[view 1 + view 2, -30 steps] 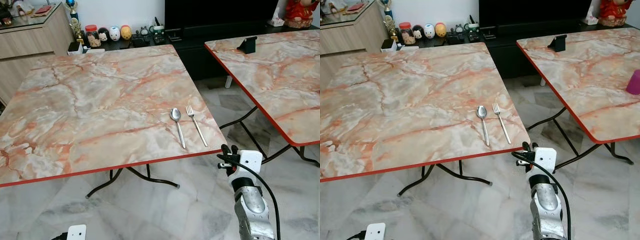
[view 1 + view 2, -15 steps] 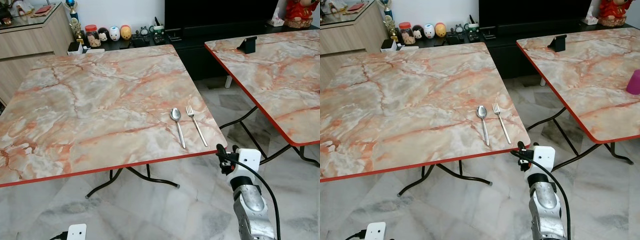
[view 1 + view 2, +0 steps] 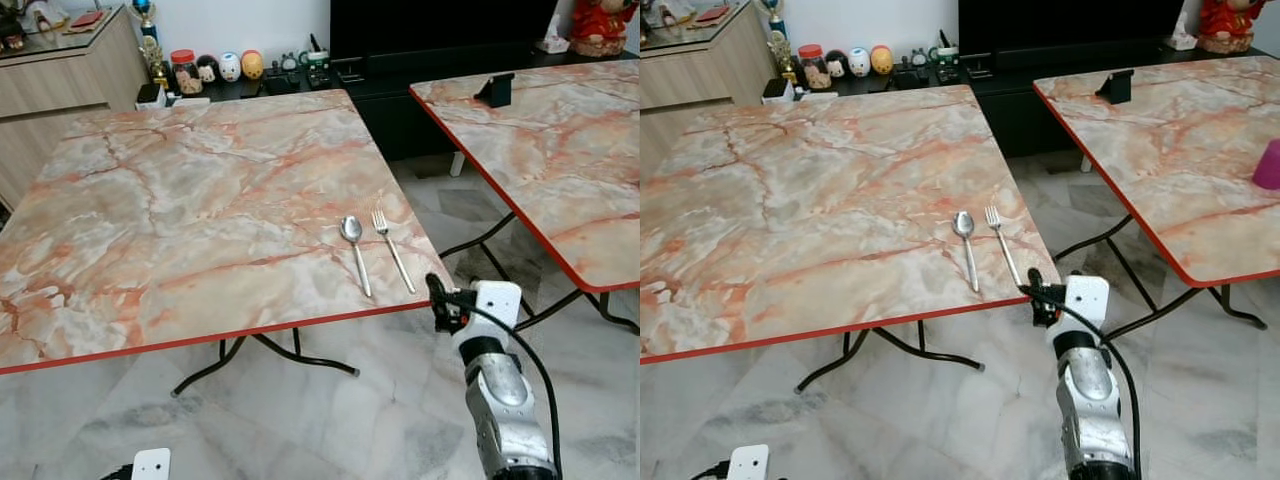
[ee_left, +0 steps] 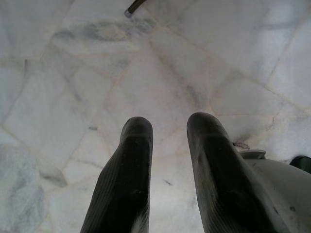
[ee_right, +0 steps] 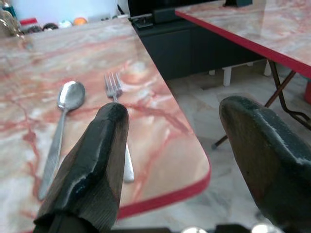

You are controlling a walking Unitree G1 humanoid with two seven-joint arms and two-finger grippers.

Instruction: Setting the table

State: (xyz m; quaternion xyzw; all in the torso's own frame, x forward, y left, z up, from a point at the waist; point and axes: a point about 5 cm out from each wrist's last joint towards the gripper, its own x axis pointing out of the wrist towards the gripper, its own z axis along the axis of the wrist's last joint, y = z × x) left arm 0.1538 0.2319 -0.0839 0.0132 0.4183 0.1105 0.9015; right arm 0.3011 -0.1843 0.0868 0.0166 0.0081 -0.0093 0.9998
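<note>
Marble-patterned bench with a red edge, ahead and to the left of the right gripper. A second bench of the same pattern stands off to that gripper's right, across a gap of tiled floor; a dark stand sits at its far end and something pink near its right edge.

Right gripper: raised at the near right corner of the first bench, just off the red edge, pointing in over the corner. Fingers spread wide, holding nothing; in the wrist view the corner and the fork's handle show between them.

Left gripper: hangs low over the floor, idle. Fingers a little apart, nothing between them.

Fork: flat on the bench just ahead of the right gripper, tines away from it, handle end closest. Spoon: just beyond the fork on its left, parallel, bowl away, close beside but not touching.

Progress, as a judgement: early to middle. Cutlery for one place is laid. No plate, cup or napkin on this bench, so most of the setting looks left to do. Whether the right gripper means to adjust the fork or has finished with it, I cannot tell.
</note>
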